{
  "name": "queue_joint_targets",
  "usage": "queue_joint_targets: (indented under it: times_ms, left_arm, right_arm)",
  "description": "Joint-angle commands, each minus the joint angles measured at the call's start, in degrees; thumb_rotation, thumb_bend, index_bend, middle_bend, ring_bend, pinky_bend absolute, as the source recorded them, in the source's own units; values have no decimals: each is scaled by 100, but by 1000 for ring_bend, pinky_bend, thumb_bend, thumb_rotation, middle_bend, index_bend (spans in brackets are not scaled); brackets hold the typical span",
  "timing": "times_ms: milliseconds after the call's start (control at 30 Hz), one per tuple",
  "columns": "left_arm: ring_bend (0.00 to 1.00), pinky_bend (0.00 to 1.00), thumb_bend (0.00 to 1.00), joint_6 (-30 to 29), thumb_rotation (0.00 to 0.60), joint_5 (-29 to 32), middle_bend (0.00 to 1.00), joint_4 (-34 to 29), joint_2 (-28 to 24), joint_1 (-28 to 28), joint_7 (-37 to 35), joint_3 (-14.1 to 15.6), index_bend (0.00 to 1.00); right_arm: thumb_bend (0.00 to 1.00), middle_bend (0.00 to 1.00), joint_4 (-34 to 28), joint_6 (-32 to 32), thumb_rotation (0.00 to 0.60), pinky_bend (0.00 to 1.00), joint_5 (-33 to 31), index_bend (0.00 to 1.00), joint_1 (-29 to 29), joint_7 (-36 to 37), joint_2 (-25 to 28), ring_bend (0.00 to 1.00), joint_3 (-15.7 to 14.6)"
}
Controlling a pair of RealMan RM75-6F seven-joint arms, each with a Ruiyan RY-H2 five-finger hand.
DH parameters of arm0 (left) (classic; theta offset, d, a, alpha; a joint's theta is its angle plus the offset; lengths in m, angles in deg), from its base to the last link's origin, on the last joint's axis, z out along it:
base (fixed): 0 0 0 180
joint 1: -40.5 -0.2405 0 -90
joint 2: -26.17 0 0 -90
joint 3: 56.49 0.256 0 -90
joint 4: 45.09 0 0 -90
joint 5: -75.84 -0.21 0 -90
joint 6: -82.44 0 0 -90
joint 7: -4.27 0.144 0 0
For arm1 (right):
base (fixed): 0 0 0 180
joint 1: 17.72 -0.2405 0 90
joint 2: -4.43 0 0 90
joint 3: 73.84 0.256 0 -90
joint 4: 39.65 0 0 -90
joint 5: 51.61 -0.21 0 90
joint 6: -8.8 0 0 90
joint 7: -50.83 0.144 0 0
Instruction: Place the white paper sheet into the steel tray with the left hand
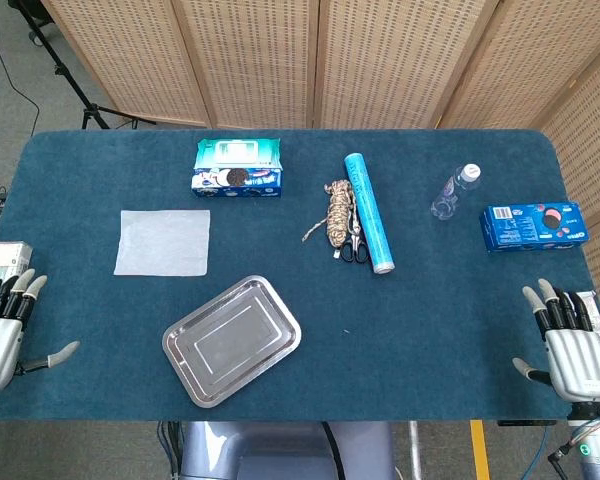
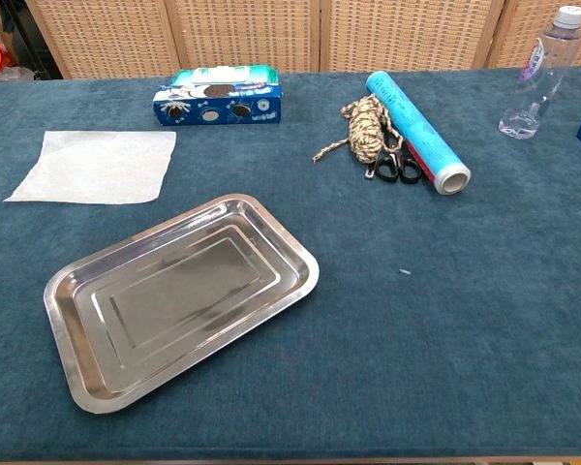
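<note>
A: Where's the paper sheet [image 1: 164,242]?

B: Flat on the worktop [image 1: 420,320], just beyond the steel tray [image 1: 180,345], apart from it. The left hand [image 1: 2,330] waits at the near-left edge, fingers spread, holding nothing; the right hand [image 1: 570,345] likewise.

A: Risks?

B: A thin sheet lying flush gives little to pinch; fingers may crumple it or push it away.

A blue-covered table [image 1: 430,330] on which are laid a paper sheet [image 1: 164,242], steel tray [image 1: 231,340], two cookie boxes [image 1: 238,167] [image 1: 534,225], rope [image 1: 339,212], scissors [image 1: 355,245], blue roll [image 1: 368,211] and bottle [image 1: 454,191].
</note>
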State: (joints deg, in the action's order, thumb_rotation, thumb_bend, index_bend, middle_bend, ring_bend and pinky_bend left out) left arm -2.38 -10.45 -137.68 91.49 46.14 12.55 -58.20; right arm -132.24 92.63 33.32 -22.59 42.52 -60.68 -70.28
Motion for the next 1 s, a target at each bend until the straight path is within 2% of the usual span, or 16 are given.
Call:
queue_joint_targets:
  times_ms: [33,633,767,833,900,1000]
  left_arm:
    - [0,0,64,6,90,-3,0,-6,4,2,6,5,0]
    - [0,0,66,159,89,5,0,52,19,58,-58,40,0]
    - [0,0,130,237,97,-37,0,21,-17,80,-99,93,0]
    - [0,0,158,267,146,-44,0,9,-35,89,-68,110,0]
    - [0,0,193,281,234,-63,0,1,-40,98,-27,122,0]
    - [0,0,259,313,332,-88,0,8,-43,110,51,151,0]
  right_arm:
    - [0,0,3,-3,600,0,2,43,0,4,1,0,-4]
    - [0,0,-32,-28,600,0,-21,43,-14,-78,-28,0,2]
    - [0,0,-25,-31,600,0,-19,43,-12,-66,-22,0,-4]
    - [0,0,-22,-31,600,0,-16,43,-14,-52,-19,0,-2]
    - [0,0,-14,-24,600,0,-8,43,-10,-42,-16,0,-6]
    - [0,0,-16,2,600,0,9,42,3,-9,-3,0,-10]
